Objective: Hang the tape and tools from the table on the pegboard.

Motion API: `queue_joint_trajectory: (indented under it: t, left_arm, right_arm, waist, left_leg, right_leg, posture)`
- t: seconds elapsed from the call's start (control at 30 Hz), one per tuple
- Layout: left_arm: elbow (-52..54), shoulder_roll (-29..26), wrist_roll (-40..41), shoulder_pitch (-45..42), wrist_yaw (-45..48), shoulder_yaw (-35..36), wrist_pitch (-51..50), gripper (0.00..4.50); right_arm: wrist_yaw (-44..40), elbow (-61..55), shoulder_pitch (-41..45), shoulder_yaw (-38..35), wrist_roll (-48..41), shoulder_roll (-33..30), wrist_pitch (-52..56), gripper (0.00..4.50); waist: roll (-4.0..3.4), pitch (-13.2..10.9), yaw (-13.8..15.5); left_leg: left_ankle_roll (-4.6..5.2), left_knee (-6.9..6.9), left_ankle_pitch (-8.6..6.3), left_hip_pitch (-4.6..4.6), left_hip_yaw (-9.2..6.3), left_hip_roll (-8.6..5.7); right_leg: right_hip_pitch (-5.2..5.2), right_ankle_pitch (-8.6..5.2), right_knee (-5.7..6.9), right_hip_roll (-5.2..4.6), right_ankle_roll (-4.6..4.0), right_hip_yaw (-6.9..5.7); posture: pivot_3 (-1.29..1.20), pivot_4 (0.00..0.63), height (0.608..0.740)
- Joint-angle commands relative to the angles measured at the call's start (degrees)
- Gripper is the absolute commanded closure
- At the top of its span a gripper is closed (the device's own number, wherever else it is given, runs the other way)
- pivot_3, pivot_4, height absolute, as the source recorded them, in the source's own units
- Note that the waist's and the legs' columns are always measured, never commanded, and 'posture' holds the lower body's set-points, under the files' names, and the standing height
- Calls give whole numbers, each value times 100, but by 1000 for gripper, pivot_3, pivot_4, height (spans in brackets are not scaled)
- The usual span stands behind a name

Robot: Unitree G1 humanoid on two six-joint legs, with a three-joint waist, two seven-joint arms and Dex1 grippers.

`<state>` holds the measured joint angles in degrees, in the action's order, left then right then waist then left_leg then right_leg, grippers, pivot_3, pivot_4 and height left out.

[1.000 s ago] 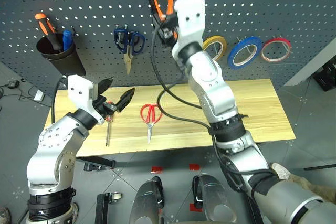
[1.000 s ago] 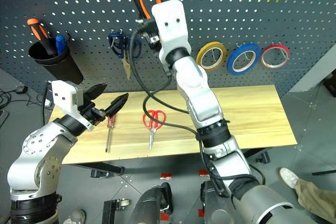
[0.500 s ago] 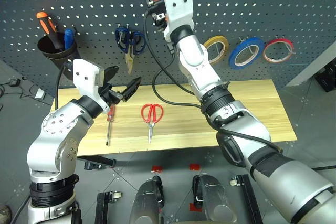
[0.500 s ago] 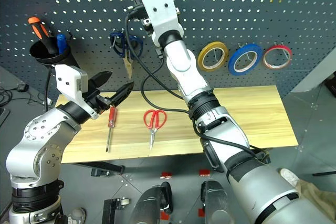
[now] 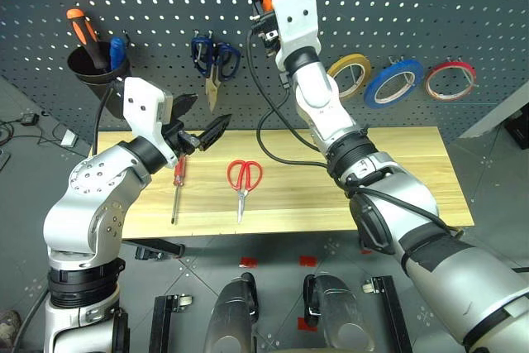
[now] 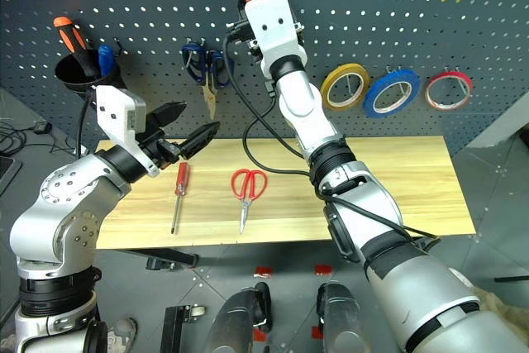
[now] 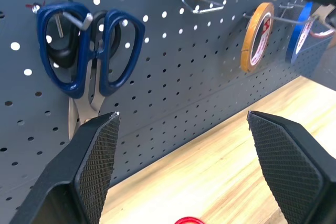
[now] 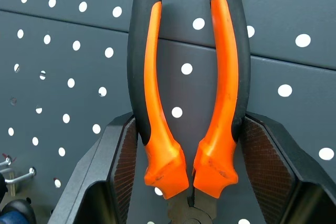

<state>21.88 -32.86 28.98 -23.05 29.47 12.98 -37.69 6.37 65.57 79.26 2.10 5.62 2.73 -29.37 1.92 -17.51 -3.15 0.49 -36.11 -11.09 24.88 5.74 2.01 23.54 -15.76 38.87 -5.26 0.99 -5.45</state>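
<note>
High against pegboard (image 5: 413, 6), right gripper (image 8: 181, 145) clamps pliers (image 8: 184, 77); left gripper (image 7: 184, 150) empty, spread. Risk: handles miss hook, drop.

Left gripper (image 5: 201, 134) higher, rightward.

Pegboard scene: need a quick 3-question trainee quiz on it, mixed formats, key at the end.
1. True or false: the red-handled scissors already hang on the pegboard.
2. What does the right gripper hold? A) blue tape B) orange-handled pliers C) screwdriver
3. Fill in: the left gripper is ____ and holds nothing.

Key:
1. False. They lie on the table, beside the red-handled screwdriver.
2. B. The pliers sit between its fingers, handles pointing up against the board.
3. Open. Its fingers stand wide apart above the table, with the blue-handled scissors on the board ahead.
</note>
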Motion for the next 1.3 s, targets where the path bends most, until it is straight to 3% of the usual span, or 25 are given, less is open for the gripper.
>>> queue_joint_trajectory:
  t: [0.03,0.33,0.77,0.93,1.17,1.23,1.3]
  left_arm:
    - [109,18,35,-12,5,-58,59,406]
    - [139,105,-23,194,-43,-171,118,406]
    - [30,200,-124,240,-86,-336,226,406]
    - [-119,278,-227,233,-135,-419,288,406]
    - [-200,472,-477,445,-513,-462,146,406]
    - [-183,482,-629,658,-700,-568,-48,59]
    - [-150,585,-715,888,-965,-613,-299,28]
  right_arm:
    - [114,-277,170,-83,26,-88,-199,1891]
    - [270,-77,-175,26,334,-275,-222,1891]
    - [368,-296,-751,-99,156,-50,572,1891]
    - [290,-569,-983,-191,15,30,1126,137]
    - [-143,-2534,-2038,0,-130,115,2096,57]
    - [-755,-3745,-2713,271,-278,110,2746,0]
    - [-1578,-5138,-3567,707,-553,-43,3550,0]
  waist:
    - [0,0,0]
    - [-2,-44,11]
    - [-5,-113,40]
    - [-5,-113,29]
    - [-4,-113,5]
    - [-2,-112,-10]
    - [1,-107,-11]
  left_leg:
    - [0,0,0,0,-1,0]
    - [0,0,0,-2,-2,1]
    - [-2,-2,2,-6,-3,4]
    - [-3,-2,2,-11,-5,5]
    - [-5,6,2,-4,-1,6]
    - [-7,13,1,-3,1,7]
    - [-9,18,-2,-1,1,9]
  right_leg:
    - [0,0,0,0,0,0]
    - [-1,0,2,0,0,0]
    - [-3,0,7,0,-1,-1]
    - [-9,2,9,0,-2,-6]
    - [-3,2,-4,1,-4,-6]
    - [-3,1,-15,1,-2,-6]
    - [-3,0,-25,3,0,-7]
  posture:
    - [-82,309,740]
    - [-70,348,740]
    - [-94,344,740]
    - [-113,333,740]
    - [-147,306,740]
    - [-157,297,740]
    - [-163,291,740]
